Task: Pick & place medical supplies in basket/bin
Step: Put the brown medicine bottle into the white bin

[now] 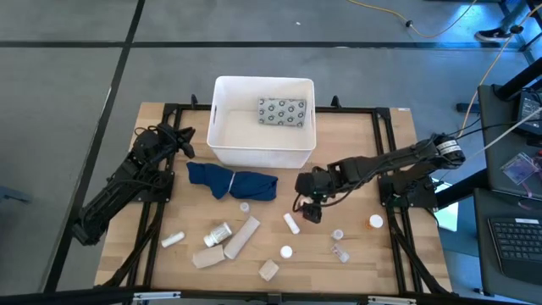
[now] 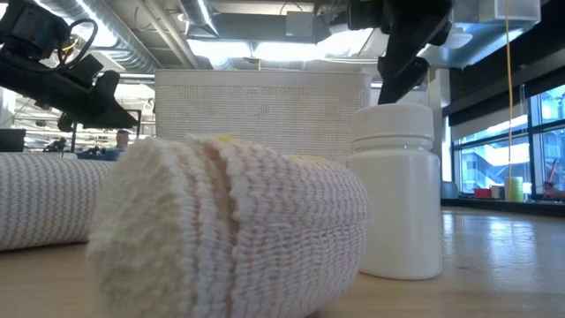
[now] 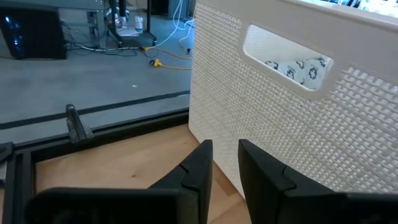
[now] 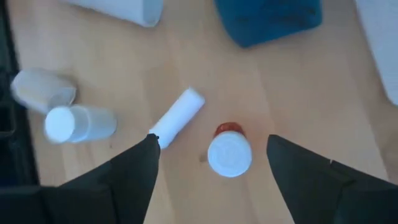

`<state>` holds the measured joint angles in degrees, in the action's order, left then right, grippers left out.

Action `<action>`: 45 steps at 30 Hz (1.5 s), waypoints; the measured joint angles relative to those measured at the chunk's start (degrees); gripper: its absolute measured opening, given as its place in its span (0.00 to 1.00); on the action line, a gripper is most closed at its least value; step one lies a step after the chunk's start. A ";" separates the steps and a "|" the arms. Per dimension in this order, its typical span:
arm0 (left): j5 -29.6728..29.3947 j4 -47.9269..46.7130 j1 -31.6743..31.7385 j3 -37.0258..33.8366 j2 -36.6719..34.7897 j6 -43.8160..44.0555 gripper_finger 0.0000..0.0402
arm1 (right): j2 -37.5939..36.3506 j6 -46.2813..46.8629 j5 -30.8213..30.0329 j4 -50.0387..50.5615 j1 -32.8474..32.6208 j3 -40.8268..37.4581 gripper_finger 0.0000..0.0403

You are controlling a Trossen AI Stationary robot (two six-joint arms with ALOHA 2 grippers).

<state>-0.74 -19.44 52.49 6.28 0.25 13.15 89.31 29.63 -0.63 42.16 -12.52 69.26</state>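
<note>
A grey dotted packet point(image 1: 282, 112) lies in the white tub point(image 1: 222, 140), beside a dark blue cloth point(image 1: 232, 181).

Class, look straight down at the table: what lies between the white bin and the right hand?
In the high view, only bare wooden table separates the white bin from the right hand; the blue cloth lies off to the side.

Setting: robotics lab or industrial workshop. Evidence: grey concrete floor point(image 1: 76, 76) with loose cables point(image 1: 423, 25), exposed ceiling ducts point(image 2: 132, 40) (strip lighting above), keyboard point(image 1: 517, 241) beside the wooden table point(image 1: 356, 144), large windows point(image 2: 512, 141).
</note>
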 joint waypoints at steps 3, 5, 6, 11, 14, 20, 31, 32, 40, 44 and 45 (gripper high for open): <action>-0.14 0.00 0.00 0.00 0.00 0.02 0.18 | 0.79 0.00 -4.62 0.63 -1.21 -0.09 0.72; -0.15 0.00 0.00 0.00 0.00 0.02 0.18 | 1.52 -0.12 -5.76 0.38 -1.85 -0.05 0.71; -0.17 -0.02 0.00 0.00 0.00 0.02 0.18 | 2.01 -0.12 -5.76 0.78 -2.04 -0.05 0.70; -0.14 -0.02 0.00 0.00 0.00 -0.01 0.18 | 5.07 -0.12 -5.73 1.12 -2.51 -0.05 0.68; -0.14 -0.02 0.00 0.00 0.00 0.02 0.18 | 6.82 -0.09 -5.50 1.16 -2.70 -0.05 0.68; -0.14 -0.02 0.00 0.00 0.00 0.02 0.18 | 8.29 0.18 -5.46 1.53 -2.70 -0.05 0.66; -0.14 -0.02 0.00 0.00 0.00 0.06 0.18 | 8.18 1.60 -5.54 3.09 -2.32 1.50 0.30; -0.14 -0.03 0.00 0.00 0.00 0.06 0.18 | 8.18 1.24 -5.54 3.07 -2.16 2.52 0.29; -0.12 -0.04 -0.01 0.00 0.00 0.04 0.18 | 8.16 -11.60 -7.11 6.03 -2.02 16.22 0.29; -0.12 -0.04 -0.02 0.00 0.00 0.04 0.18 | 8.14 -20.27 -14.71 10.24 -1.79 26.14 0.29; -0.12 -0.03 0.00 0.00 0.00 0.04 0.18 | 8.14 -22.77 -17.95 10.80 -1.55 28.55 0.29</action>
<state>-0.86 -19.47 52.49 6.28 0.25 13.19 97.45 6.86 -18.58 52.96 -14.07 97.81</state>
